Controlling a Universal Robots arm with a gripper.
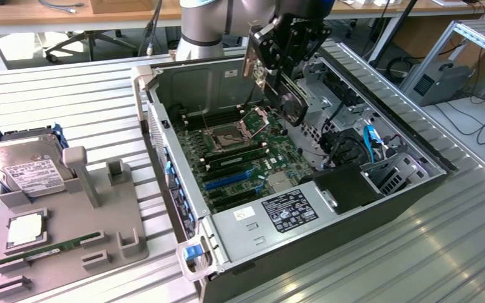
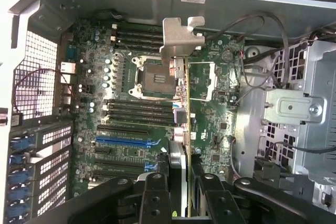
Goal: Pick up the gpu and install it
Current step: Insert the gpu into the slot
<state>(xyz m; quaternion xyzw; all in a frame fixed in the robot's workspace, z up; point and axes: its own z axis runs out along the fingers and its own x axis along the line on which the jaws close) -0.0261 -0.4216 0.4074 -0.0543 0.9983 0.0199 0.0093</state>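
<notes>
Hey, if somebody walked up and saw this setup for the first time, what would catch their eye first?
The open computer case in the middle stands out first, lying with its green motherboard exposed. Just above the board, the gripper is clamped on the gpu, whose metal bracket points away from the fingers. On the exterior view's left, a grey holder carries a hard drive and a RAM stick.

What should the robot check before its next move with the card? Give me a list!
1. The tool grips the gpu: ok.
2. Computer case open: ok.
3. Gpu hangs clear above the motherboard: ok.
4. Blue slot empty: ok.
5. Gpu lined up along the blue slot: not ok, it runs crosswise to it.
6. Loose cables out of the way: cannot tell.
</notes>
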